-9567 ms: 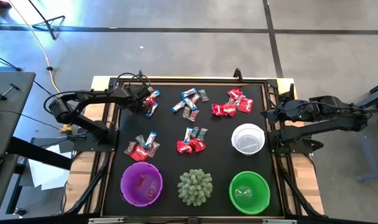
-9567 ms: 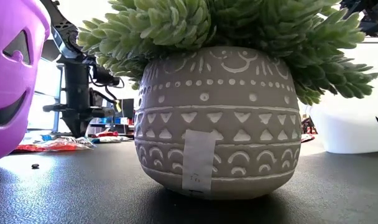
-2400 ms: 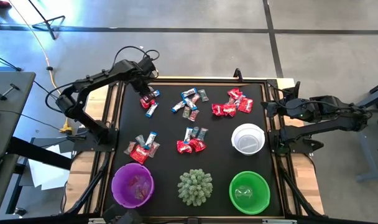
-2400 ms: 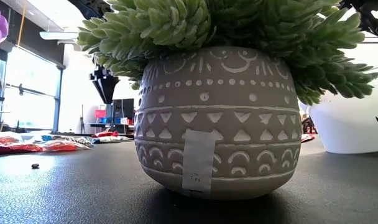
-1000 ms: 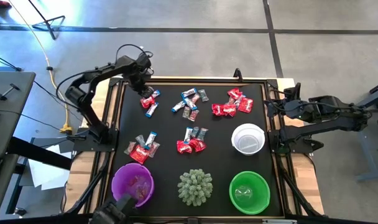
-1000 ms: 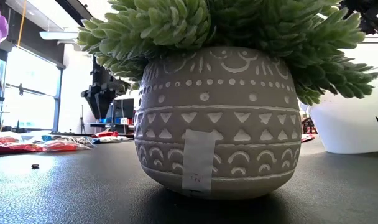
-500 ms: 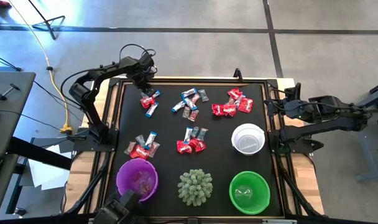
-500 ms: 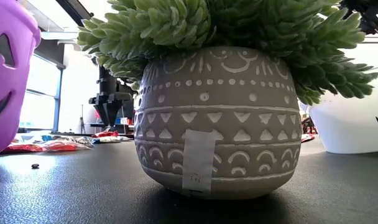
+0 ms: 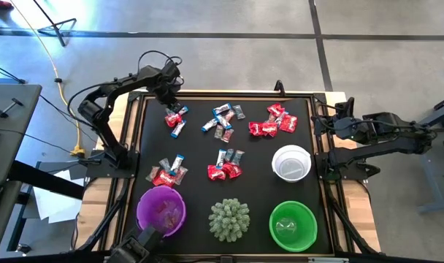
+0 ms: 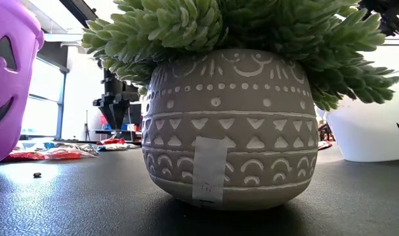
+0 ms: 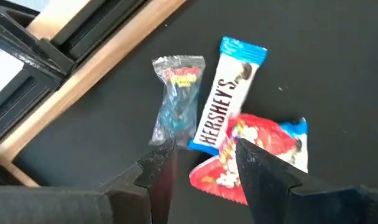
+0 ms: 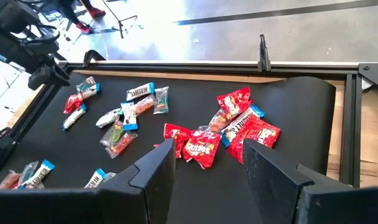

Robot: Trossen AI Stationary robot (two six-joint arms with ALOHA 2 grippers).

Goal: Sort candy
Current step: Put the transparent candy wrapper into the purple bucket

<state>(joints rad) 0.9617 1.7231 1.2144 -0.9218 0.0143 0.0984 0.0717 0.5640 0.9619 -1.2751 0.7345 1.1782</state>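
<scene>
Hovering open at upper left, the left end effector [image 9: 169, 95] faces light, crinkly candy [image 9: 175, 120], best pinched mid-wrapper.

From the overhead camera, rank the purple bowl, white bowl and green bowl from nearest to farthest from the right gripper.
Measured from the right gripper at the table's right edge:
1. White bowl, right side, just in front of the gripper.
2. Green bowl, front right corner.
3. Purple bowl, front left, across the table.
</scene>
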